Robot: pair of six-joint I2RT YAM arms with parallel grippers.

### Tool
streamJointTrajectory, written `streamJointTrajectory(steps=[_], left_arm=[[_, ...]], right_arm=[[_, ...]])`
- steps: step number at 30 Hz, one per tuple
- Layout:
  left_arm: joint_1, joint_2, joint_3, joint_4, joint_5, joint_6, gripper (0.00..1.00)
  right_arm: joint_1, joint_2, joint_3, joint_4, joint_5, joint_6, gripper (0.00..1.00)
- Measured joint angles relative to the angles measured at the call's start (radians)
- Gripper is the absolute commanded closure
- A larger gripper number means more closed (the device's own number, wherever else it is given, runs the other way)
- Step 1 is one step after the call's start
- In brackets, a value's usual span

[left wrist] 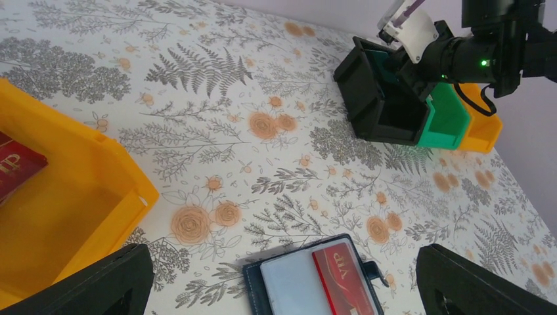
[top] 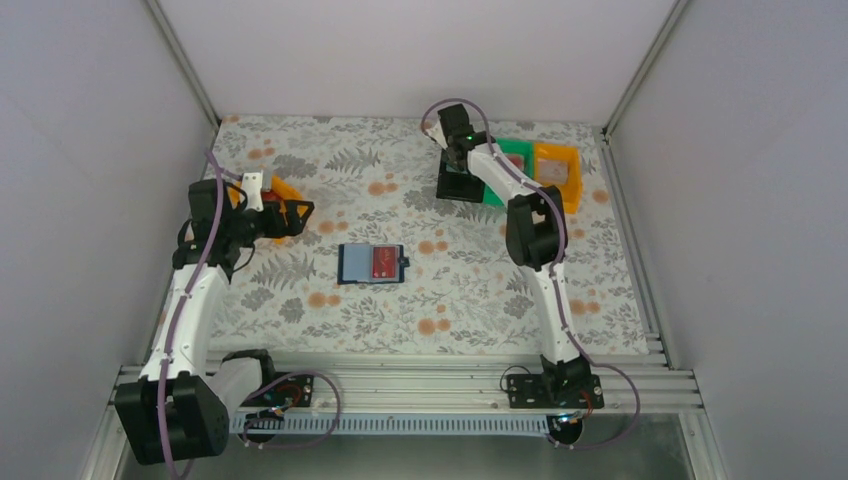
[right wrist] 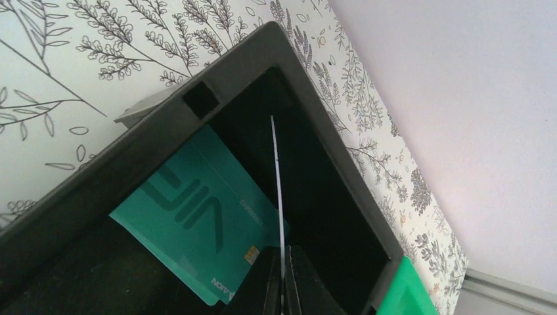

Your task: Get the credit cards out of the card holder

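Right wrist view: your right gripper (right wrist: 281, 264) pinches a thin card (right wrist: 276, 172) edge-on in the black bin (right wrist: 134, 149), over a glossy teal card (right wrist: 197, 223). Your left gripper (top: 290, 217) gapes wide; the navy card holder (top: 348, 264) lies open, well apart from that bin.

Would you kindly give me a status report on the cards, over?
Left gripper open, empty, by orange bin. Right gripper shut on a card, edge-on at black bin. Card holder open, one red card inside. Nothing in the way.
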Motion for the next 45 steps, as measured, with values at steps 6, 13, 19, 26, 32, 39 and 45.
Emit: streamJointTrajectory(steps=[6,13,19,26,32,39,45], left_arm=[[0.0,0.011,0.0,0.002,-0.003,0.0,0.0],[0.001,0.011,0.0,0.008,-0.005,0.001,0.0],[0.004,0.011,-0.002,0.008,-0.005,0.001,0.0],[0.005,0.011,-0.008,0.009,-0.004,0.0,0.0],[0.005,0.011,-0.017,0.016,0.004,0.0,0.0],[0.005,0.011,-0.019,0.019,0.019,0.0,0.0],[0.005,0.011,-0.019,0.023,0.029,0.0,0.0]], right_arm=[[0.005,0.044,0.014,0.031,0.044,0.001,0.96],[0.01,0.052,0.014,0.062,0.102,-0.012,0.9],[0.009,0.073,0.014,0.088,0.146,-0.02,0.63],[0.008,0.09,0.014,0.089,0.145,-0.002,0.26],[-0.008,0.087,0.024,0.084,0.123,0.006,0.01],[-0.017,0.078,0.025,0.071,0.068,0.016,0.01],[-0.027,0.072,0.028,0.018,-0.026,0.028,0.01]])
